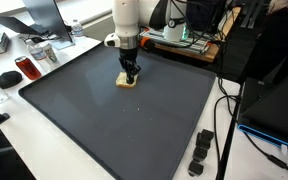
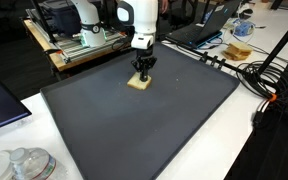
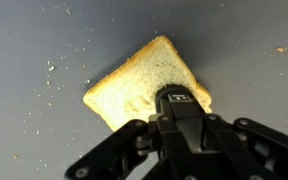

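A slice of toast bread (image 3: pixel 139 82) lies flat on the dark grey mat (image 1: pixel 134 120); it also shows as a small tan square in both exterior views, bread (image 1: pixel 127 83) and bread (image 2: pixel 139 84). My gripper (image 3: pixel 176 100) stands straight above it, pointing down, with its fingers a little apart and their tips pressed onto the slice. In the exterior views the gripper (image 1: pixel 130 74) and gripper (image 2: pixel 143 72) touch the bread from above. What lies under the fingertips is hidden.
Crumbs are scattered on the mat (image 3: pixel 54 70). A black object (image 1: pixel 200 152) sits at the mat's near corner. Cables (image 2: pixel 259 75), a laptop (image 2: pixel 199 25), a red can (image 1: pixel 25 68) and clutter ring the mat on the white table.
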{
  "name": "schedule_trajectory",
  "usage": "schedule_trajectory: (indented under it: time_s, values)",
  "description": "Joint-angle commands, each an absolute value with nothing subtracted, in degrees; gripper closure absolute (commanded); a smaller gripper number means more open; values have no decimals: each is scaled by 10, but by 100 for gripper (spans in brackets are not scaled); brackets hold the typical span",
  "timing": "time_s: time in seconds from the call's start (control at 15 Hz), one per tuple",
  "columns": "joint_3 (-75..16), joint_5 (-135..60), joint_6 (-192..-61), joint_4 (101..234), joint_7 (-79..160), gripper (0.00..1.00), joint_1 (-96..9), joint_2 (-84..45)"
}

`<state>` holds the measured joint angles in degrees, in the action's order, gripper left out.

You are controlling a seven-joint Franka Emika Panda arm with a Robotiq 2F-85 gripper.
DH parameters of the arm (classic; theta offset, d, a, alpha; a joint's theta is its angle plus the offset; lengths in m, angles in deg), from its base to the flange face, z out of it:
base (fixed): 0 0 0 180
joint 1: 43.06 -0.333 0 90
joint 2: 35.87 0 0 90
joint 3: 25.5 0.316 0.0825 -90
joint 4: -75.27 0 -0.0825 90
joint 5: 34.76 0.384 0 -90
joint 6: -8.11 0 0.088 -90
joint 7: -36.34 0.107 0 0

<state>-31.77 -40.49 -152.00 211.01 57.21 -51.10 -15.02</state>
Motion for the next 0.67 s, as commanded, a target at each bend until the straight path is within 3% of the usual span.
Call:
schedule_trajectory:
  time_s: [0.0,0.6]
  values:
    - [-317,-399,-1543,2082,585,95,-521,-63]
    - [-317,-399,-1537,2076,585,95,-520,-54]
